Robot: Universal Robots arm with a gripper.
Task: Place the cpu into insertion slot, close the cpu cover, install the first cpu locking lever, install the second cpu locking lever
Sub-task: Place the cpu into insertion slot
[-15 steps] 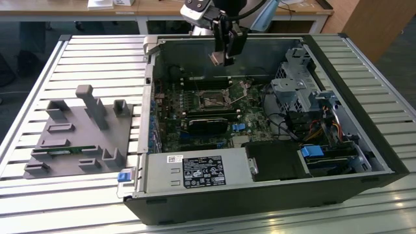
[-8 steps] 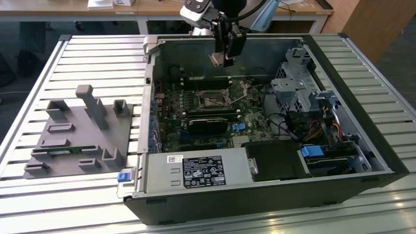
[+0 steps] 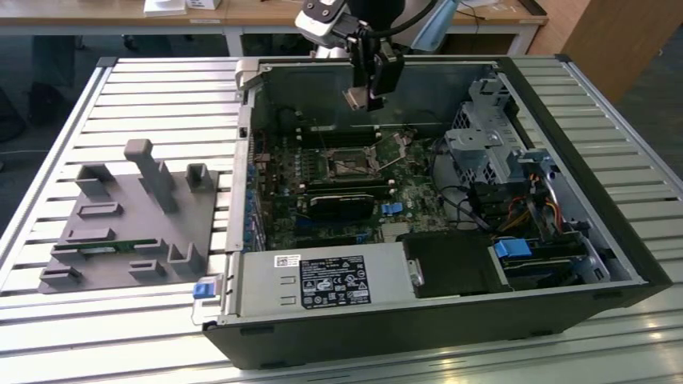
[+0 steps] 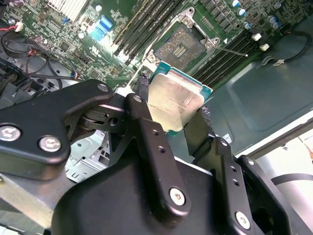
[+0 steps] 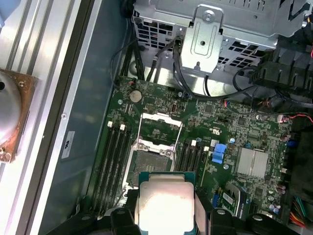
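Observation:
My gripper (image 3: 363, 96) is shut on the cpu (image 3: 353, 98), a small square chip with a dull silver top and a green rim. It hangs high above the open computer case, near its back wall. In both wrist views the black fingers (image 4: 142, 105) clamp two opposite edges of the cpu (image 4: 173, 98) (image 5: 164, 200). The insertion slot (image 5: 149, 159) (image 4: 182, 46) (image 3: 350, 166) lies bare on the green board below, a little ahead of the chip. The cpu cover (image 5: 160, 128) stands swung open on the slot's far side. A thin metal lever (image 4: 230, 49) juts out beside the slot.
Long black memory slots (image 5: 112, 161) flank the socket on both sides. A metal drive cage (image 3: 485, 144) with cables fills the exterior view's right of the case, and a labelled box (image 3: 320, 282) its front. A grey fixture (image 3: 133, 216) sits on the slatted table. A copper-based metal part (image 5: 10, 112) lies outside the case.

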